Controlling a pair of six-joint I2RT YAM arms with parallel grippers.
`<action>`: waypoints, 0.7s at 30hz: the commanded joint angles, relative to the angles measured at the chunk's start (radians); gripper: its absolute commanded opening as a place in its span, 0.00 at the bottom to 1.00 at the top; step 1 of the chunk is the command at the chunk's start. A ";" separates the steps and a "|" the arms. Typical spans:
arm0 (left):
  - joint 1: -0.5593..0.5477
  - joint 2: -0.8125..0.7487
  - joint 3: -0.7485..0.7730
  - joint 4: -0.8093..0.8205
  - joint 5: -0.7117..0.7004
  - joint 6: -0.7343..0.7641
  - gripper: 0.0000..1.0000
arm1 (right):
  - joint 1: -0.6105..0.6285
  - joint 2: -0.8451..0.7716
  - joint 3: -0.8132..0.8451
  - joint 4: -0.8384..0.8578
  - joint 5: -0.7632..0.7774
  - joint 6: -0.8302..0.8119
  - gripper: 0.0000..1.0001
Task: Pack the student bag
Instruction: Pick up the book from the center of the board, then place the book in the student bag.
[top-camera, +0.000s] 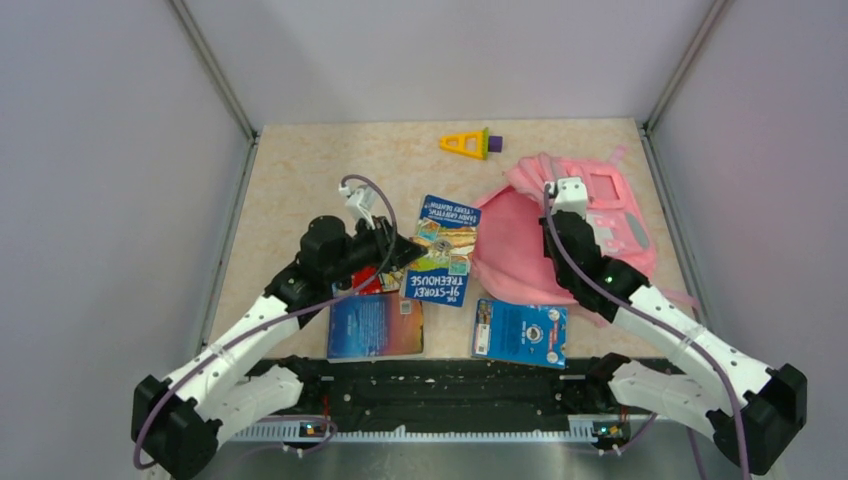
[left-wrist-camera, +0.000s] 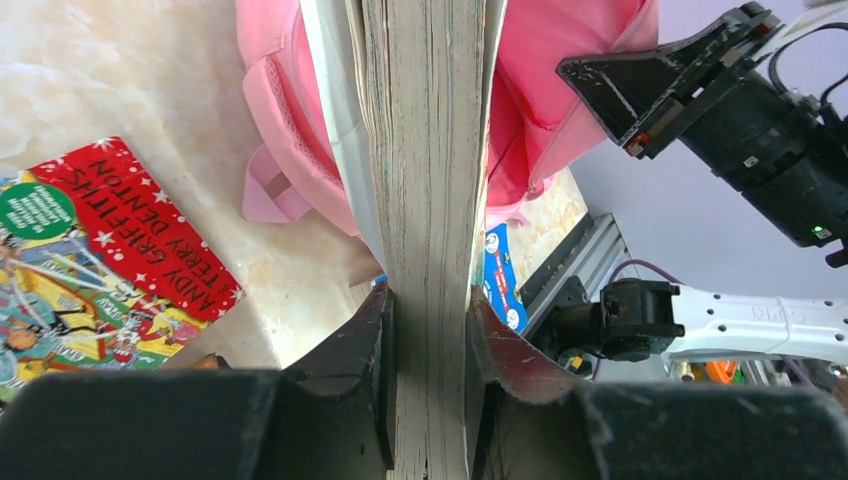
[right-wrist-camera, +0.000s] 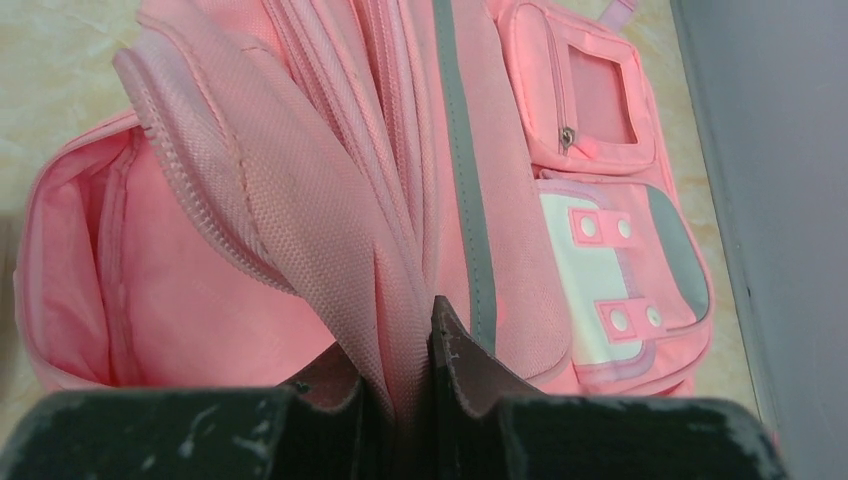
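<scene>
Pink bag (right-wrist-camera: 250, 200), pinched by the right claw (right-wrist-camera: 405, 350), risked sagging shut before the left claw's (left-wrist-camera: 430, 305) clamped book (left-wrist-camera: 425, 150) at nine o'clock.

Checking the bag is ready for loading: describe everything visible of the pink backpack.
The pink backpack is soft woven fabric, lying flat at the table's right side, main compartment unzipped and gaping leftward. Its front shows a zipped pocket, a white patch with pink tabs and a grey stripe. The right gripper pinches its opening flap.
</scene>
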 joint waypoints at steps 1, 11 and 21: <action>-0.003 0.103 0.094 0.115 0.114 0.004 0.00 | -0.005 -0.085 0.007 0.162 -0.081 0.014 0.00; -0.051 0.455 0.187 0.410 0.252 -0.154 0.00 | -0.005 -0.142 0.009 0.184 -0.147 0.023 0.00; -0.121 0.766 0.324 0.614 0.282 -0.318 0.00 | -0.005 -0.138 0.016 0.187 -0.186 0.057 0.00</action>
